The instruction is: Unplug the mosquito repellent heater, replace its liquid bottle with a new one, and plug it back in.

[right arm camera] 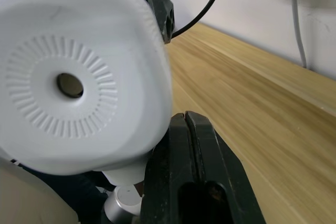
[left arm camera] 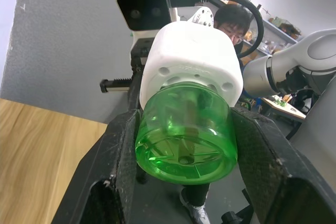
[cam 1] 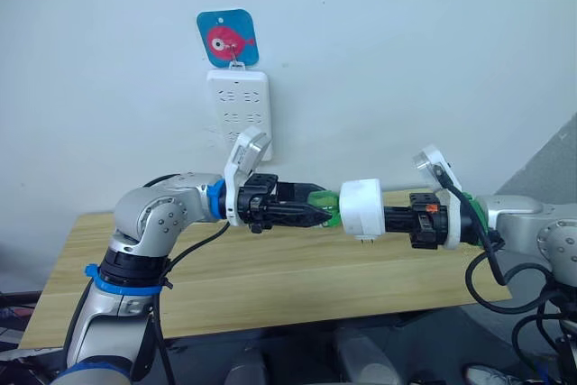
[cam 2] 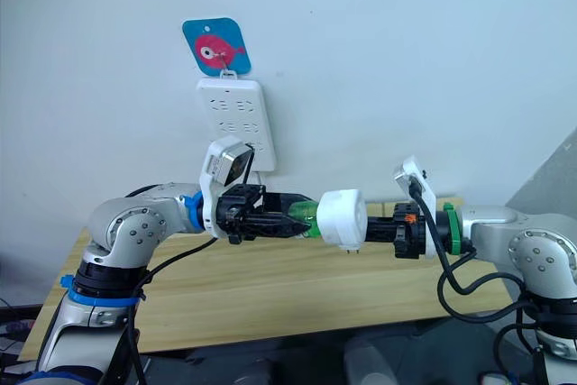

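The mosquito repellent heater (cam 1: 362,208), a small white rounded unit with two prongs pointing down, hangs in the air above the wooden table (cam 1: 270,281). My right gripper (cam 1: 389,219) is shut with nothing between its fingers, beside it on the right. Its vented face with a round hole (right arm camera: 71,85) looks toward the right wrist camera. A green translucent liquid bottle (left arm camera: 184,135) sits with its neck in the heater's other end. My left gripper (cam 1: 317,213) is shut on this bottle, one black finger (left arm camera: 123,161) on each side. Both arms meet well above the table top.
A long white power strip (cam 1: 239,110) hangs on the wall under a blue fish-print hook (cam 1: 227,39), its cable dropping behind the table. Behind the heater in the left wrist view there is a person (left arm camera: 231,19) and shelves.
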Controlling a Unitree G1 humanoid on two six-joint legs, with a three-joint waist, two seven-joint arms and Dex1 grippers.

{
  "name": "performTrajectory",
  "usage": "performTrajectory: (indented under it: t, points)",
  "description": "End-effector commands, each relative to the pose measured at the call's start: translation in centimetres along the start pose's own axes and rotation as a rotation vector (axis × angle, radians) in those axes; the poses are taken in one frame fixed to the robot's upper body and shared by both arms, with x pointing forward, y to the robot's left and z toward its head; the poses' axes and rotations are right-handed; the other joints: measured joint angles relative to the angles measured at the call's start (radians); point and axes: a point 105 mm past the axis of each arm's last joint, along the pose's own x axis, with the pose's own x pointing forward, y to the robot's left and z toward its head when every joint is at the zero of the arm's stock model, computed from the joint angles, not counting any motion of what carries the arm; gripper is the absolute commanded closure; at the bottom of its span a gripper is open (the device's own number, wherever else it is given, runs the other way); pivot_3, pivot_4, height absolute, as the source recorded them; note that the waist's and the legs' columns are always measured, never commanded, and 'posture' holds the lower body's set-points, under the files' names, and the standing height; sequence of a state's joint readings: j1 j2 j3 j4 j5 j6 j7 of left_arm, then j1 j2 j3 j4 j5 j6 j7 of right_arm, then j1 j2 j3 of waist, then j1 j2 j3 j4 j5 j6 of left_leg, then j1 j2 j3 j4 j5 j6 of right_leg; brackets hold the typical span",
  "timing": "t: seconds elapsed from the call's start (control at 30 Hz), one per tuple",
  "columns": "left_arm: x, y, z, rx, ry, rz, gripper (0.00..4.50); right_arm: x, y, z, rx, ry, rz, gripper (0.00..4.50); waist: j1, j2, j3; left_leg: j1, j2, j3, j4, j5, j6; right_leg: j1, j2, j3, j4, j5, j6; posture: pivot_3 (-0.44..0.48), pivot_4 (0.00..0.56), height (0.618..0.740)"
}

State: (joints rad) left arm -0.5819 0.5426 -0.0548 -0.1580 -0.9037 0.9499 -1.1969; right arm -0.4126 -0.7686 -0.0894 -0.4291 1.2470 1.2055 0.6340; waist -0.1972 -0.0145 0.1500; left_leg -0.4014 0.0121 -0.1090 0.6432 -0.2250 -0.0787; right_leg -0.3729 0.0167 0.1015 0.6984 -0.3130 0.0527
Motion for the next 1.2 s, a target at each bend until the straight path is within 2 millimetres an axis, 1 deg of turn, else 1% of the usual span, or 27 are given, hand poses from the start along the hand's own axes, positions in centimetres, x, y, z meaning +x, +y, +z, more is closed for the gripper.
performTrajectory:
  t: [0.03, 0.33, 0.57, 0.93, 1.1, 1.2]
  points:
    - [-0.1, 1.1, 0.5, 0.050, -0.011, 0.079, 2.16, 0.4, 2.8, 0.9, -0.061, -0.021, 0.121, 4.50, 0.000, 0.000, 0.000, 0.000, 0.000, 0.000, 0.000, 0.000, 0.000, 0.000, 0.000, 0.000, 0.000, 0.000, 0.000, -0.222, 0.063, 0.733]
    - [0.1, 1.8, 0.9, 0.088, -0.036, 0.117, 2.16, 0.3, 3.4, 0.6, -0.030, -0.008, 0.145, 4.50, 0.001, 0.000, 0.000, 0.000, 0.000, 0.000, 0.000, 0.000, 0.000, 0.000, 0.000, 0.000, 0.000, 0.000, 0.000, -0.225, 0.065, 0.733]
    - [0.1, 1.7, 0.7, 0.089, -0.034, 0.115, 2.16, 0.4, 3.1, 0.7, -0.029, -0.027, 0.125, 4.50, 0.000, 0.000, 0.000, 0.000, 0.000, 0.000, 0.000, 0.000, 0.000, 0.000, 0.000, 0.000, 0.000, 0.000, 0.000, -0.224, 0.066, 0.733]
    - [-0.1, 1.6, 0.7, 0.067, -0.042, 0.116, 2.16, 0.4, 1.2, 0.5, -0.112, -0.029, 0.010, 4.50, 0.000, 0.000, 0.000, 0.000, 0.000, 0.000, 0.000, 0.000, 0.000, 0.000, 0.000, 0.000, 0.000, 0.000, 0.000, -0.224, 0.069, 0.733]
    - [-0.2, 1.6, 0.8, 0.064, -0.049, 0.123, 2.16, -0.2, -0.9, -0.2, -0.172, 0.015, -0.089, 4.50, 0.001, 0.000, 0.000, 0.000, 0.000, 0.000, 0.000, 0.000, 0.000, 0.000, 0.000, 0.000, 0.000, 0.000, 0.000, -0.223, 0.070, 0.733]
    - [-0.3, 1.7, 0.7, 0.063, -0.052, 0.128, 2.16, -0.7, -1.7, -0.7, -0.181, 0.032, -0.116, 4.50, 0.001, 0.000, 0.000, 0.000, 0.000, 0.000, 0.000, 0.000, 0.000, 0.000, 0.000, 0.000, -0.001, 0.000, 0.000, -0.222, 0.070, 0.733]
